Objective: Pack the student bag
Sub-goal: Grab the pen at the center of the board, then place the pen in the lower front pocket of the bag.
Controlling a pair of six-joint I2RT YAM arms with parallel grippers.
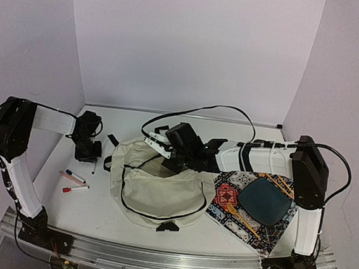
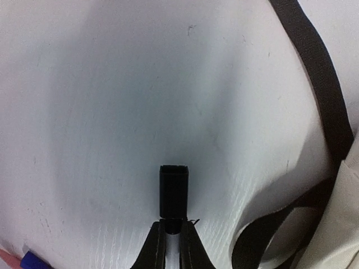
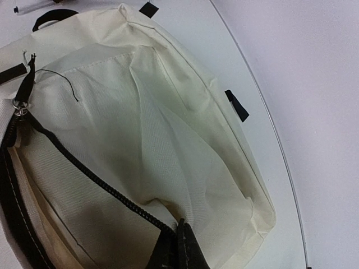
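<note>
The student bag, cream with black zipper lines, lies in the middle of the table with its top pulled open. My right gripper is shut on the bag's fabric right beside the zipper and holds that edge up. Over at the left, my left gripper points down at the table. Its jaws are shut on a white marker with a black cap, whose cap sticks out past the fingertips. In the top view that gripper stands left of the bag.
A blue-capped marker and a red-capped one lie on the table near the left arm. A patterned placemat with a dark plate and wooden utensils sits right of the bag. A black strap curls beside the left gripper.
</note>
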